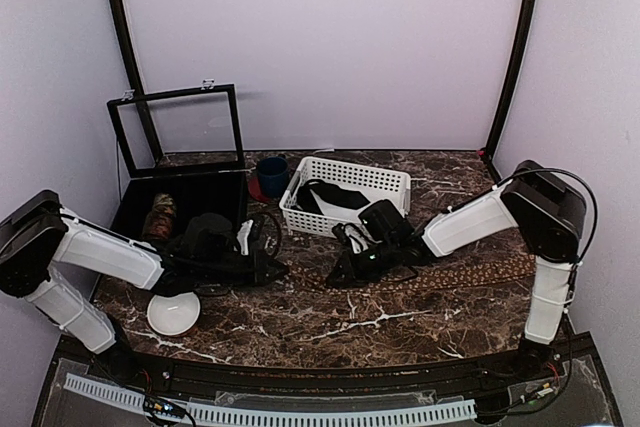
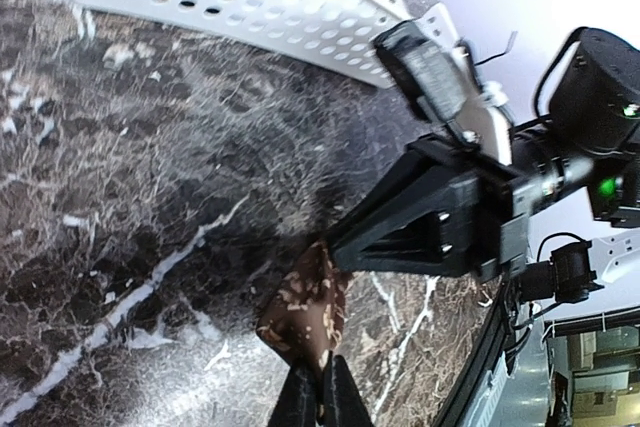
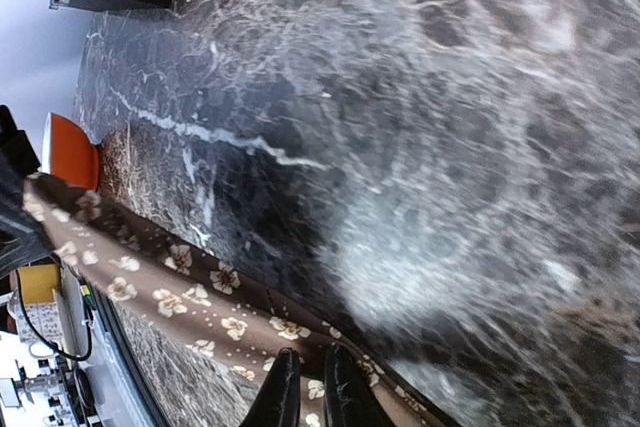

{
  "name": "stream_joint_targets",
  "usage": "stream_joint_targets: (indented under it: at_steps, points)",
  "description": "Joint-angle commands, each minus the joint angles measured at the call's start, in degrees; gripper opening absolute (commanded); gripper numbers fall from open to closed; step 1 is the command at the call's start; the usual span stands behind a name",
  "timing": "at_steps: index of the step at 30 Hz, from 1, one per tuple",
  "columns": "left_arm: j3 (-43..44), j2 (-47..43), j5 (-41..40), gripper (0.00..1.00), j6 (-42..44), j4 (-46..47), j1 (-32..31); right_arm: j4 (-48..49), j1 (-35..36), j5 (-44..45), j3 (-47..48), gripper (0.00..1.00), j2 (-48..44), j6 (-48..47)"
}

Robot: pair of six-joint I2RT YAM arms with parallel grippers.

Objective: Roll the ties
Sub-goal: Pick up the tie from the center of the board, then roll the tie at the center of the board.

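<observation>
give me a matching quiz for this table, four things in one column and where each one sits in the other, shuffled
1 white basket
2 blue cup
3 white bowl
4 tie

a front left, near edge
b stretched flat, right of centre
c between black box and basket
d rear middle, right of the cup

Pairs: 1-d, 2-c, 3-a, 4-b

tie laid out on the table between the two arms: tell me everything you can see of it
The tie is a long, narrow strip of dark brown cloth printed with small tan flowers. It is still unrolled, lying along the marble table from the middle toward the right arm's base. Its left end is pinched in the shut left claw. The right claw is closed on the strip just beside it.
</observation>
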Motion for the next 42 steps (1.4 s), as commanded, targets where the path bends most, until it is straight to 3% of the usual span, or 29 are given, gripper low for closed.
stream_joint_targets:
  at_steps: [1,7,11,18,26,36,42]
  points:
    - [1.23,-6.34,-2.29,0.00,3.06,-3.75,0.16,-1.26,2.64,0.12,3.64,0.11,3.32,-1.11]
    - [1.88,-6.94,1.80,0.00,4.97,-4.69,0.16,-1.63,4.41,-0.24,7.12,0.11,6.31,-0.85]
    - [3.44,-3.32,5.21,0.00,6.22,-2.69,-0.63,-1.46,4.13,0.09,5.92,0.13,3.39,-1.08]
    - [6.13,0.61,5.10,0.00,6.75,-2.01,-2.22,0.21,0.13,-1.08,-2.70,0.39,-10.21,0.22]
    - [10.58,7.81,5.99,0.00,6.25,0.67,-4.77,2.48,-2.59,-4.21,-8.96,0.49,-16.95,2.93]
    - [14.43,18.45,7.60,0.00,2.90,6.51,-5.55,6.55,-2.68,-4.14,-10.85,0.49,-13.89,6.31]
    - [13.11,23.40,8.88,0.22,-2.74,13.02,-4.26,6.42,-2.72,-3.35,-10.27,0.43,-11.25,6.19]
